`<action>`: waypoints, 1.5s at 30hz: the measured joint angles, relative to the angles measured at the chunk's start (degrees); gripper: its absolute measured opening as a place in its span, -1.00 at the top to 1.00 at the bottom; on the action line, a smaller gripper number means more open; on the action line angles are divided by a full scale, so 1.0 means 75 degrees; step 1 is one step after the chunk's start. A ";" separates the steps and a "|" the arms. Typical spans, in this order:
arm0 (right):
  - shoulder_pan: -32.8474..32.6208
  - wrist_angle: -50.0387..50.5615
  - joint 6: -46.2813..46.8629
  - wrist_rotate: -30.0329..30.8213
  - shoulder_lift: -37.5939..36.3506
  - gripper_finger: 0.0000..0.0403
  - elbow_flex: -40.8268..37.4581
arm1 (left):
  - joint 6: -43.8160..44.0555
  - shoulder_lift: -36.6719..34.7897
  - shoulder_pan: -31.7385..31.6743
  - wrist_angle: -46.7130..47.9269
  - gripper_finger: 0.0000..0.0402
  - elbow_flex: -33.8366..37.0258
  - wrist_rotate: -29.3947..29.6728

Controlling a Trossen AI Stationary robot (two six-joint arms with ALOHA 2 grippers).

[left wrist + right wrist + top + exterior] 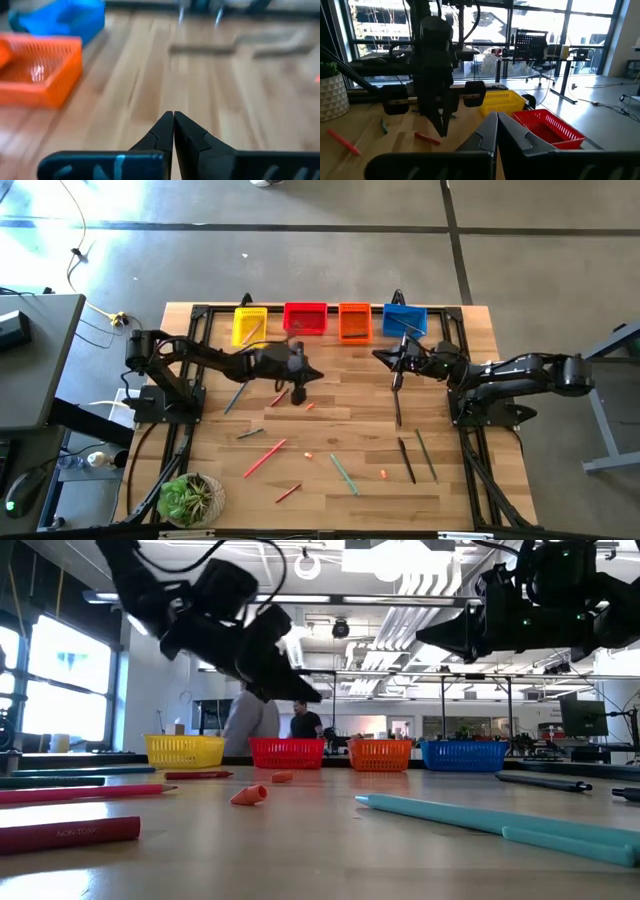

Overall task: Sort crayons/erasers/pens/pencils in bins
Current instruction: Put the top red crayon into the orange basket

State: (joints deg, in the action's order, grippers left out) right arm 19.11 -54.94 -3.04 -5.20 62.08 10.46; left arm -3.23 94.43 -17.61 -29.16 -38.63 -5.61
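Left claw (303,392) clenched empty, right claw (381,357) clenched empty, both above surface (330,480); 4 bins (305,319) along far edge; 2 erasers (383,474) visible near front.

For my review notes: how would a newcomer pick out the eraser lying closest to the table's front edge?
Start at the wooden table and find the two dark pens lying at its front right. Just left of them sits the eraser, a tiny orange-pink nub. Unlike the long sticks around it, it is barely more than a dot.
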 joint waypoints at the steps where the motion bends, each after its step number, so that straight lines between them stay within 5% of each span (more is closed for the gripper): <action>1: 0.0000 0.0028 -0.0025 -0.0002 0.0000 1.00 0.0000 | -0.0026 -0.0002 0.0129 0.0624 0.99 -0.0210 0.0260; 11: 0.0003 0.0223 -0.0437 0.0084 0.0000 1.00 0.0000 | 0.1010 -0.0116 0.1123 0.6228 0.98 -0.1881 0.1047; 18: 0.0024 0.0299 -0.0663 0.0088 0.0000 1.00 0.0003 | 0.2732 -0.0743 0.1355 0.8247 0.98 -0.1978 0.1218; 26: 0.0320 0.0830 -0.0633 0.0121 0.0012 1.00 0.0006 | 0.4422 -0.1247 0.1074 0.9405 0.85 -0.1968 0.1247; 38: 0.0469 0.0907 -0.0601 0.0091 0.0012 1.00 0.0003 | 0.4325 -0.1145 0.0449 0.9539 0.29 -0.1830 0.0980; 45: 0.0501 0.0971 -0.0598 0.0088 0.0012 1.00 0.0003 | 0.4238 -0.1142 0.0596 0.9661 0.15 -0.1799 0.1038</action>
State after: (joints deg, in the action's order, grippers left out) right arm 22.87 -47.66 -7.53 -4.54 62.17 10.48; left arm 28.55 85.86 -13.14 43.30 -52.13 2.17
